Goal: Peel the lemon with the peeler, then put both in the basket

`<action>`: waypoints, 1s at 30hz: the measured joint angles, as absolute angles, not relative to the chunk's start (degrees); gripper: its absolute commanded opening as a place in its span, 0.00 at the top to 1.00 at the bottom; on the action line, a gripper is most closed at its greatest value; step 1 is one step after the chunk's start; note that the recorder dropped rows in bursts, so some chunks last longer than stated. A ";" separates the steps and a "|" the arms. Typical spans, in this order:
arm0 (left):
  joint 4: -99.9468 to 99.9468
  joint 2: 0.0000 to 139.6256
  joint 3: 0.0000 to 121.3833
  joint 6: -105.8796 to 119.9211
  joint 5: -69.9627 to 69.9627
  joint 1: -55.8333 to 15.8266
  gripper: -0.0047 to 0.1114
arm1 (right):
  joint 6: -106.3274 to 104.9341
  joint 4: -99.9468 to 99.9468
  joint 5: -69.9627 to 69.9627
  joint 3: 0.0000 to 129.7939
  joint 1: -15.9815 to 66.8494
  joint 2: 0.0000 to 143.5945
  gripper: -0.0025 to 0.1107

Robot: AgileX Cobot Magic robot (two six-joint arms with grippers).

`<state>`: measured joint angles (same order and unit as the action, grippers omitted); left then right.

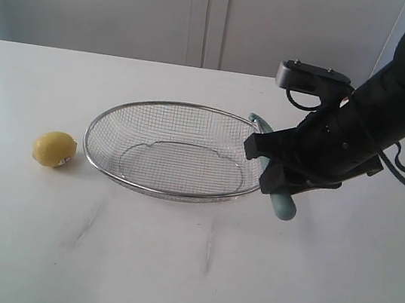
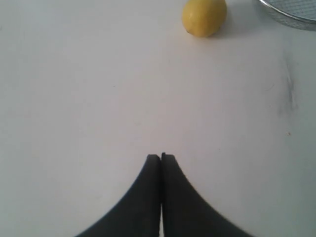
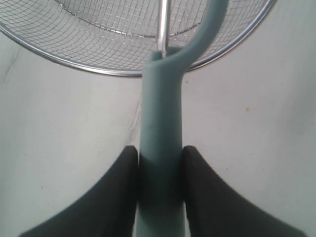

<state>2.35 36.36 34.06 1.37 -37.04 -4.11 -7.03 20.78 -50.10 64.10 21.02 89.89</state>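
The yellow lemon (image 1: 55, 149) rests on the white table left of the wire-mesh basket (image 1: 108, 172); the left wrist view shows the lemon (image 2: 204, 17) far ahead of my left gripper (image 2: 161, 157), whose fingers are pressed together, empty. That arm does not show in the exterior view. At the basket's right end, my right gripper (image 1: 267, 169) is shut on the teal handle of the peeler (image 1: 283, 203). In the right wrist view the peeler (image 3: 161, 123) runs between my black fingers (image 3: 123, 168), its curved head reaching over the basket rim (image 3: 98, 68).
The white table (image 1: 170, 268) carries faint scuff marks in front of the basket. A pale wall stands behind the table's far edge.
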 measured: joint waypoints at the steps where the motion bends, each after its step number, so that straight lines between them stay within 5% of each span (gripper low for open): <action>1: 2.35 37.27 34.33 1.37 -37.27 -4.11 0.96 | -7.03 20.78 -50.10 64.10 21.02 89.89 0.98; 30: -1.47 66.35 47.87 7.90 -40.51 -4.11 0.96 | -7.03 20.78 -50.10 64.10 21.02 89.89 0.98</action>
<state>-1.47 66.35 47.87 7.90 -40.51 -4.11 -7.03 20.78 -50.10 64.10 21.02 89.89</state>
